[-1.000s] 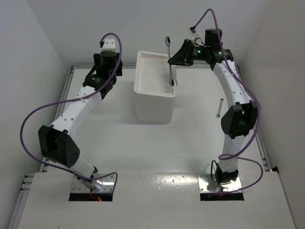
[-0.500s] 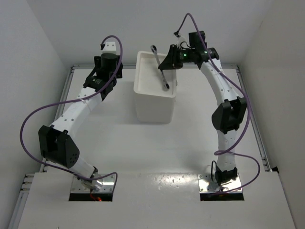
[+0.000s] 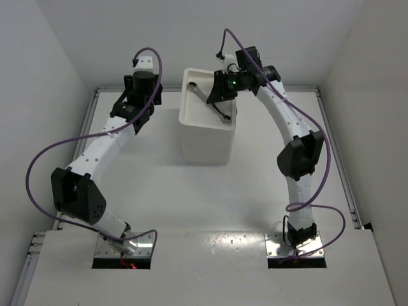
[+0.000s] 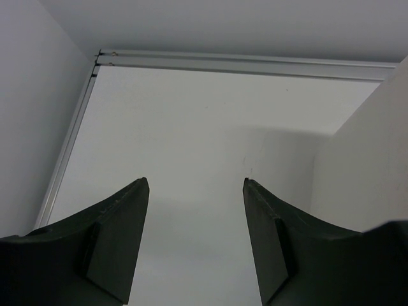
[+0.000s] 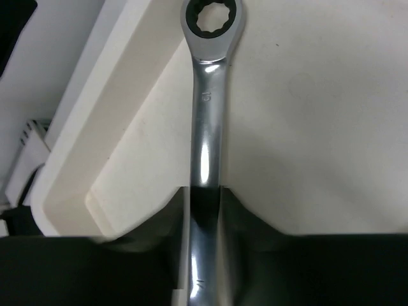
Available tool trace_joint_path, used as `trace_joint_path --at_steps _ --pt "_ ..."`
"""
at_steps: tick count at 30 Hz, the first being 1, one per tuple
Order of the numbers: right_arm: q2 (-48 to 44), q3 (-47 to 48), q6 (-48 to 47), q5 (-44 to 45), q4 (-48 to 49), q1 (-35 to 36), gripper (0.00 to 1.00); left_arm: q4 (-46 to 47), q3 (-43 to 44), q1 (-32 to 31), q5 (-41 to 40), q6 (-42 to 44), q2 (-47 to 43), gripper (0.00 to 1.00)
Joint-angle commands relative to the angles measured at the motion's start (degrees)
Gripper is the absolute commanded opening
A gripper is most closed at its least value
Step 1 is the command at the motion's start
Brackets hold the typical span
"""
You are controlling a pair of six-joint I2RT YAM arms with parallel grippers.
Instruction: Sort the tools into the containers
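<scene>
A slim silver wrench [image 5: 207,127] is being let go by my right gripper [image 5: 205,191], its ring end pointing away over the shallow top tray [image 5: 108,121] of the white container [image 3: 204,143]. From above, the wrench [image 3: 203,95] lies slanted across the tray under my right gripper [image 3: 220,95]. My left gripper [image 4: 194,185] is open with nothing between its fingers and hovers over bare table left of the container. From above, the left gripper [image 3: 141,86] sits by the back left of the container. No other tools show.
An aluminium rail [image 4: 242,64] runs along the table's back edge, with white walls close on both sides. The container's side wall [image 4: 363,166] stands right beside my left gripper. Purple cables loop off both arms.
My right arm has swung left with the wrench, from over the container's right edge to above the tray, and the wrench now lies more slanted. The left arm has not moved.
</scene>
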Motion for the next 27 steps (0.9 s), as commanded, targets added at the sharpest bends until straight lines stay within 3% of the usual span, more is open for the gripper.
trace_joint_path --at_steps 1,2,3,6,14,21,23,27 --pt "0.0 3.1 -1.4 0.0 2.7 -0.1 0.25 1.6 -0.6 0.6 0.3 0.5 -2.7 0.67" --pt "0.0 3.1 -0.9 0.0 2.7 0.5 0.49 1.6 -0.6 0.6 0.3 0.5 -2.7 0.67" --pt "0.0 2.5 -0.8 0.0 2.7 0.5 0.59 1.6 -0.6 0.6 0.8 0.5 -2.7 0.67" --pt "-1.2 2.5 -0.8 0.0 3.7 0.5 0.74 1.6 -0.6 0.6 0.8 0.0 -2.7 0.71" --pt "-9.2 -0.6 0.5 -0.9 10.2 -1.1 0.74 1.6 0.7 1.1 1.0 -0.7 -2.7 0.74" --pt "-20.2 -9.2 0.5 9.9 12.9 -7.3 0.67 1.6 3.0 1.1 3.8 -1.2 -3.2 0.75" --pt "-21.7 -11.5 0.5 15.8 9.0 -11.3 0.63 1.6 3.0 1.6 3.8 -1.2 -3.2 0.76" --pt "-20.7 -13.1 -0.1 19.1 -4.9 -21.2 0.63 1.6 3.0 1.6 2.3 -0.1 -3.2 0.76"
